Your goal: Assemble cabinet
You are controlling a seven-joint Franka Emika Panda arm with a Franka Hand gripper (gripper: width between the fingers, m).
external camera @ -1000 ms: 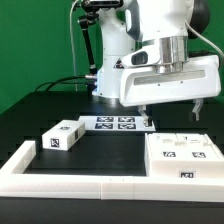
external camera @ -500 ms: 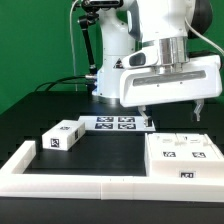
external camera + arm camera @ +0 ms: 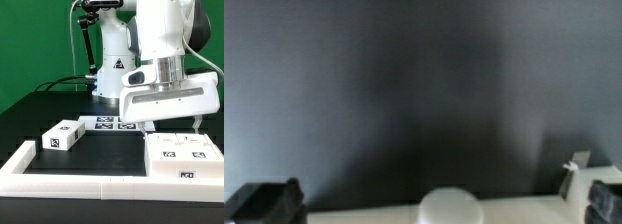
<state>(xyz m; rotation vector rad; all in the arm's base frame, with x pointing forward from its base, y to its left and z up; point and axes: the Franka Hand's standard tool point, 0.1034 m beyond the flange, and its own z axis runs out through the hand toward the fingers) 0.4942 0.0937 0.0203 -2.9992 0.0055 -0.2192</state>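
The cabinet (image 3: 183,158) is a large white box with square tags, lying on the black table at the exterior view's right. My gripper (image 3: 170,124) hangs just above its back edge, jaws spread wide and empty, one finger (image 3: 143,125) on each side. The wrist view is blurred. It shows my gripper (image 3: 429,196) with dark fingertips (image 3: 263,200) far apart over the black table. A pale cabinet edge with a rounded white bump (image 3: 450,206) lies between them.
A small white tagged block (image 3: 62,136) lies at the exterior view's left. The marker board (image 3: 114,123) lies behind the middle. A long low white border rail (image 3: 70,181) runs along the front and left side. The robot base (image 3: 112,70) stands behind.
My gripper has come down and a little toward the cabinet. Its body now sits lower over the cabinet's back edge. The parts on the table have not moved.
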